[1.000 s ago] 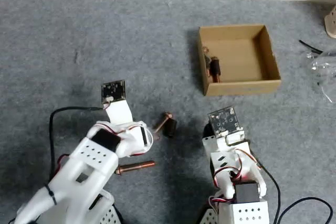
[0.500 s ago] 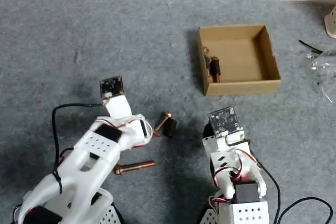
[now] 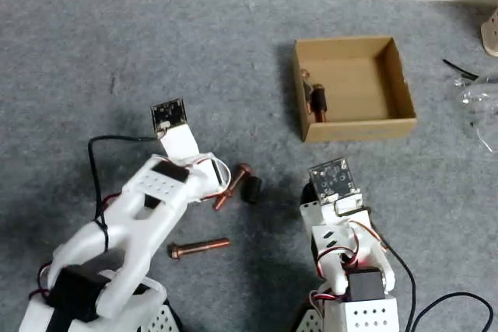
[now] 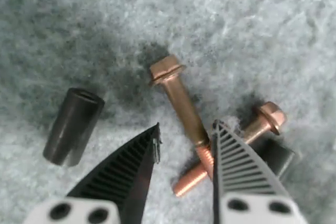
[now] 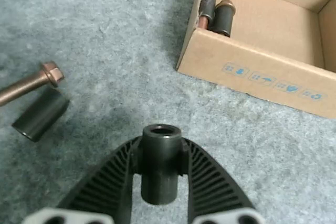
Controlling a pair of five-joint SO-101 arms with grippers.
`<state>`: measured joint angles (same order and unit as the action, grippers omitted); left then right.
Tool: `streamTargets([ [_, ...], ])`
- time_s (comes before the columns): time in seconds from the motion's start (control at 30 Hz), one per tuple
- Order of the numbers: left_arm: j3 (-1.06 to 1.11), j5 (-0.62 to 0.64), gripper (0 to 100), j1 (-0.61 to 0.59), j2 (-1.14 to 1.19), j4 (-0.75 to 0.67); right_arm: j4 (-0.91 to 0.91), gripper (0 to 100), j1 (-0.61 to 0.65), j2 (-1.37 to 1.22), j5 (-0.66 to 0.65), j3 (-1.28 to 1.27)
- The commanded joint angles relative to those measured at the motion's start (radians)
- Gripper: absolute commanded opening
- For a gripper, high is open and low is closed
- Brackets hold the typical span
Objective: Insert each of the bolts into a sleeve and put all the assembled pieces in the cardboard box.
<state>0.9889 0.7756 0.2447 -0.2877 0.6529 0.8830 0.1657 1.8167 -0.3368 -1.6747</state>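
The cardboard box (image 3: 354, 128) stands on the grey mat (image 3: 117, 52), and two assembled pieces (image 3: 317, 99) lie inside it against one side wall. Just short of the box's near wall is the right gripper (image 5: 160, 148). It is clamped on a black sleeve (image 5: 159, 174), held by its sides with the open bore showing.

The left gripper (image 4: 186, 127) hangs low over the mat, well apart from the box and off its near corner. Its jaws are parted to a narrow gap and closed on nothing. Two copper bolts cross beneath it. The first bolt (image 4: 178, 100) has its shank end in the gap, close against one finger (image 4: 233, 161). The second bolt (image 4: 260, 125) runs under that same finger, with its threaded tip poking into the gap.

A loose sleeve (image 3: 250, 190) lies on its side, on the box side of the crossed bolts and just beside the second bolt's head. Another sleeve (image 4: 73, 127) lies outside the opposite finger, apart from both bolts. A third bolt (image 3: 198, 248) lies alone on the mat, farther from the box than the crossed pair.
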Motion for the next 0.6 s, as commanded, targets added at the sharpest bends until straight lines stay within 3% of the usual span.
streamTargets([
  [0.0, -0.016, 0.005, 15, -0.039, 0.027, -0.005, -0.038, 0.4, -0.010, 0.021, 0.011, -0.084],
  [0.57, -0.044, -0.002, 15, -0.084, 0.030, -0.014, -0.038, 0.4, -0.010, 0.021, 0.011, -0.084],
])
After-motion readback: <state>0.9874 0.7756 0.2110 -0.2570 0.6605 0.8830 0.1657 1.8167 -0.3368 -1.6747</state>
